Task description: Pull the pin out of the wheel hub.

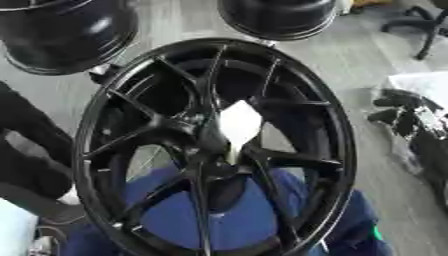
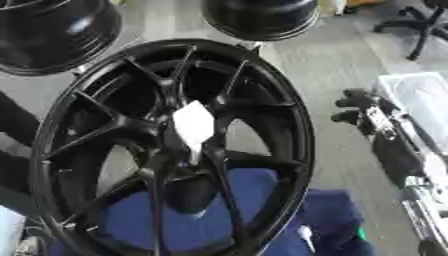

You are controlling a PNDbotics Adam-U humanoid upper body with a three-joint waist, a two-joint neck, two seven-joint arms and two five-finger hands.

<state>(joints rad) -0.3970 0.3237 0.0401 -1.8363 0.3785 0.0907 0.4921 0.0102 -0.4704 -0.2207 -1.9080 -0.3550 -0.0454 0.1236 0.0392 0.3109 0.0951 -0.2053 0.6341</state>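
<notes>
A black multi-spoke wheel point(image 1: 214, 150) stands tilted in the middle of both views, its face towards me. From the hub in its centre sticks the pin point(image 1: 239, 124), with a white diamond-shaped head and a thin pale stem running down into the hub. My right hand point(image 2: 363, 114) hovers to the right of the rim, well clear of the pin, with dark fingers relaxed and holding nothing. A person's dark-trousered legs show at the left edge, behind the rim's left side; my left hand is hidden.
Two more black wheels point(image 1: 66, 35) point(image 1: 280, 17) stand behind. Blue cloth point(image 1: 219, 215) lies under and behind the wheel. A white tray point(image 2: 420, 95) sits at the right, and an office chair point(image 1: 420, 25) stands at the top right on the grey floor.
</notes>
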